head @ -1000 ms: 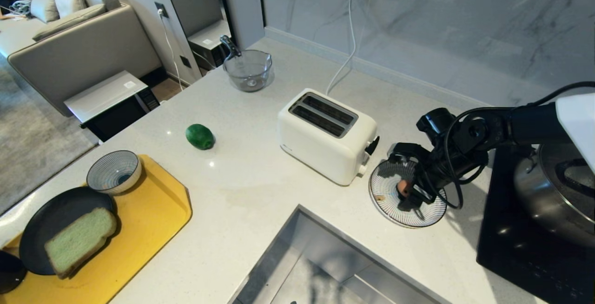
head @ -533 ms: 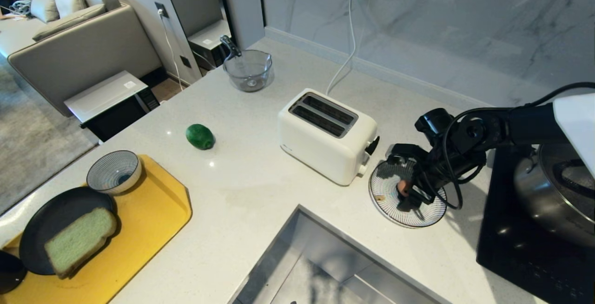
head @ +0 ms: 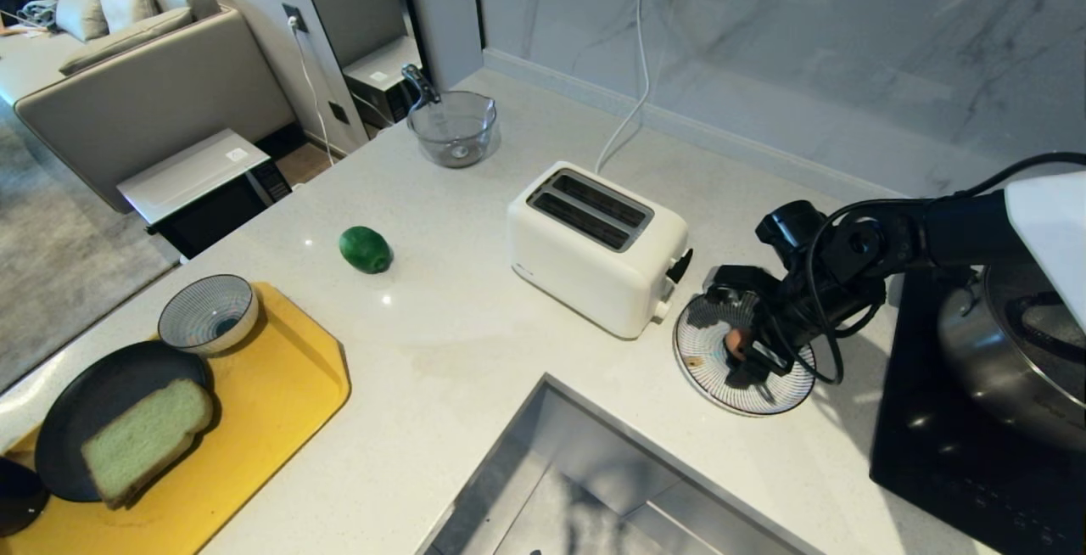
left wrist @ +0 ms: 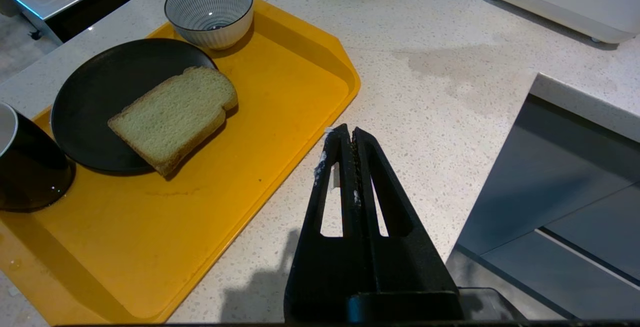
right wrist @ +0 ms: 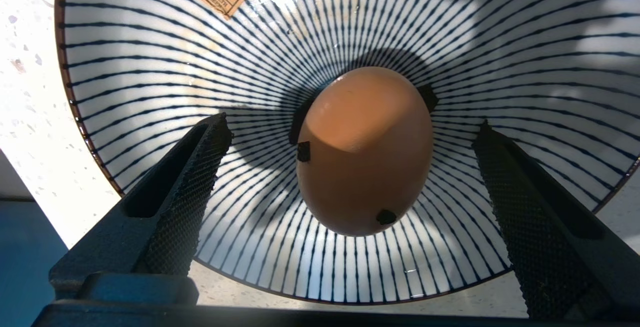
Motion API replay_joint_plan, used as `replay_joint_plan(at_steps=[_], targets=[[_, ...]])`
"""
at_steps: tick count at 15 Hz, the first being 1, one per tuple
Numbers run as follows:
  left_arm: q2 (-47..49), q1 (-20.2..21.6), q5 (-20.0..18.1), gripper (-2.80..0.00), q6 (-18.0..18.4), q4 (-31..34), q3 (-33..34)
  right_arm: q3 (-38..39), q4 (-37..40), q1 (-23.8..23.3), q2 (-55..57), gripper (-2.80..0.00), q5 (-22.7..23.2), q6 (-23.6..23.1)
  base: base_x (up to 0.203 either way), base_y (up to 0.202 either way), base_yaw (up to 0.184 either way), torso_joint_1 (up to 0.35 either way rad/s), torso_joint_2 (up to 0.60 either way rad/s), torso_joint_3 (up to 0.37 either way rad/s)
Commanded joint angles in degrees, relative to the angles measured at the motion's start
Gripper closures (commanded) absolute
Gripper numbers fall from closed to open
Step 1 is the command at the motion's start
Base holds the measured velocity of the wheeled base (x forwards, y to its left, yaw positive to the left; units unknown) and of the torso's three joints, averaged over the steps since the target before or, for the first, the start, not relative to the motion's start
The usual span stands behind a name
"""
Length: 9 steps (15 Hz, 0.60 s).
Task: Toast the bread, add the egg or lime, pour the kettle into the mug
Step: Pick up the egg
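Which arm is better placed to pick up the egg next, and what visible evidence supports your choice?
The right. The right gripper hangs open over the striped plate, its fingers on either side of the egg. The left gripper is shut beside the yellow tray, far across the counter.

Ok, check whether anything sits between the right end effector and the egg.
Nothing visible does. The right end effector is open, its fingers either side of the egg in the striped dish, with clear gaps.
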Motion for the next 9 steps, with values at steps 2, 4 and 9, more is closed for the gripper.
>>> replay_joint_plan(at_steps=[2,4,9], targets=[[-0.1,0.0,0.0,0.0,0.1,0.0,1.0,-0.4,0.2,0.0,0.2,-2.8,0.0,-0.1,0.0,0.0,0.0,0.0,0.0,0.0],[-0.1,0.0,0.0,0.0,0.1,-0.1,1.0,-0.4,0.2,0.0,0.2,-2.8,0.0,-0.1,0.0,0.0,0.0,0.0,0.0,0.0],[-0.1,0.0,0.0,0.0,0.0,-0.1,1.0,-0.4,0.2,0.1,0.1,-2.8,0.0,0.0,0.0,0.0,0.0,0.0,0.0,0.0]])
